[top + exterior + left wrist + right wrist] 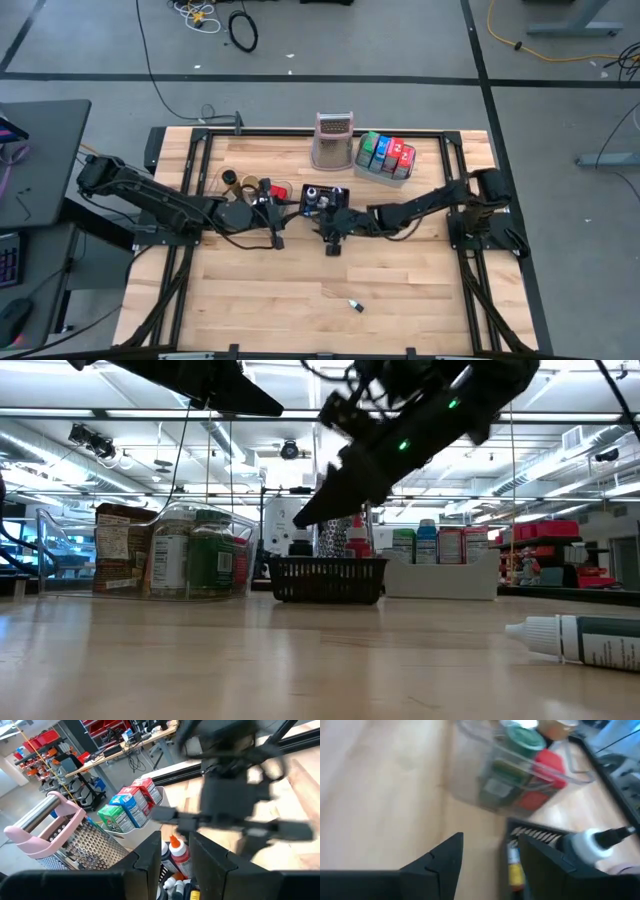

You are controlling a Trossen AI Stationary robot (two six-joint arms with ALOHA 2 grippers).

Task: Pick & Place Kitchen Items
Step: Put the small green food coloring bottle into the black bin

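Note:
Several tiny colour-capped bottles stand in a black mesh basket (322,197) at mid-table. My left gripper (175,847) hovers at the basket's left end with only a narrow gap between its fingers. An orange-tipped bottle (176,851) shows through that gap; I cannot tell whether the fingers touch it. My right gripper (487,845) is open and hangs over bare wood at the basket's near side (330,230). Round lidded jars (520,750) sit in a clear tub (250,185). Coloured packets (388,152) stand in a grey tray. One white bottle (354,304) lies on its side near the front edge.
A tall silvery box grater (334,140) with a pink handle stands behind the basket, beside the grey tray (405,172). Both arms meet over the table's middle, close to each other. The near half of the wooden table (260,290) holds only the lying bottle.

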